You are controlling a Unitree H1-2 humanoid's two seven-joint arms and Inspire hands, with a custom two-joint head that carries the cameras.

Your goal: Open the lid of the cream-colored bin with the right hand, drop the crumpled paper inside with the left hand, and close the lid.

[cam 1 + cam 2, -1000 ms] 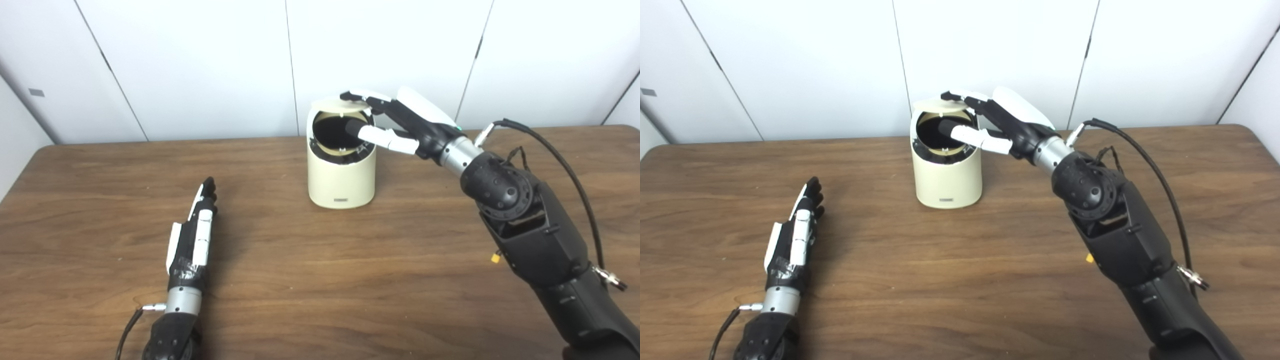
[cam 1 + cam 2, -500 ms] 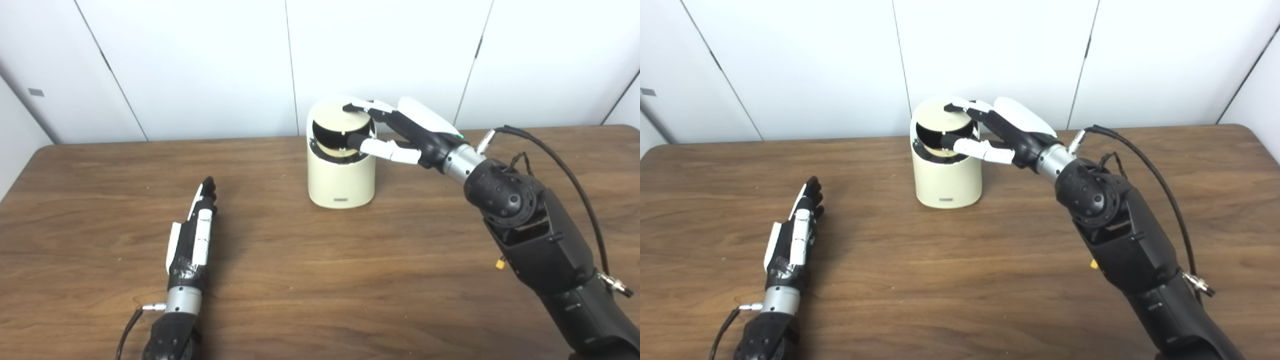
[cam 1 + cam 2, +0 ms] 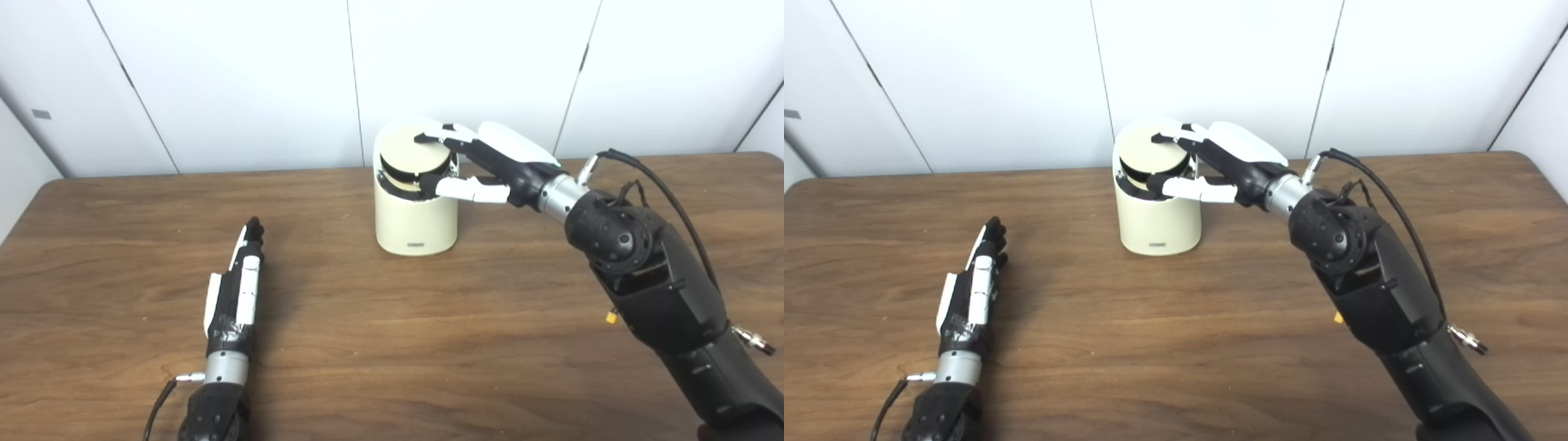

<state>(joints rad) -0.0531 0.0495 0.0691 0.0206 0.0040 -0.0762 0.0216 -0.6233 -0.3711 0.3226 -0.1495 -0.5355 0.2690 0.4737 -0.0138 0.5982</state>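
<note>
Left eye view, left to right. Left hand (image 3: 236,288), black with white panels, hovers above the brown wood-grain table (image 3: 343,343), fingers straight and loosely together, pointing away from the robot; it holds nothing. Well apart from it, toward the table's far edge at centre, stands the cream-colored cylindrical plastic bin (image 3: 416,214), upright. Its round cream lid (image 3: 415,158) is tilted, nearly down, with a dark crescent of opening showing along its near edge. Right hand (image 3: 490,165) reaches in from the right: fingers spread, fingertips (image 3: 429,136) resting on top of the lid near its far side, thumb (image 3: 462,188) stretched below along the bin's near rim. Not clamped on anything. Crumpled paper not visible in either view. White wall panels (image 3: 245,79) behind the table.
</note>
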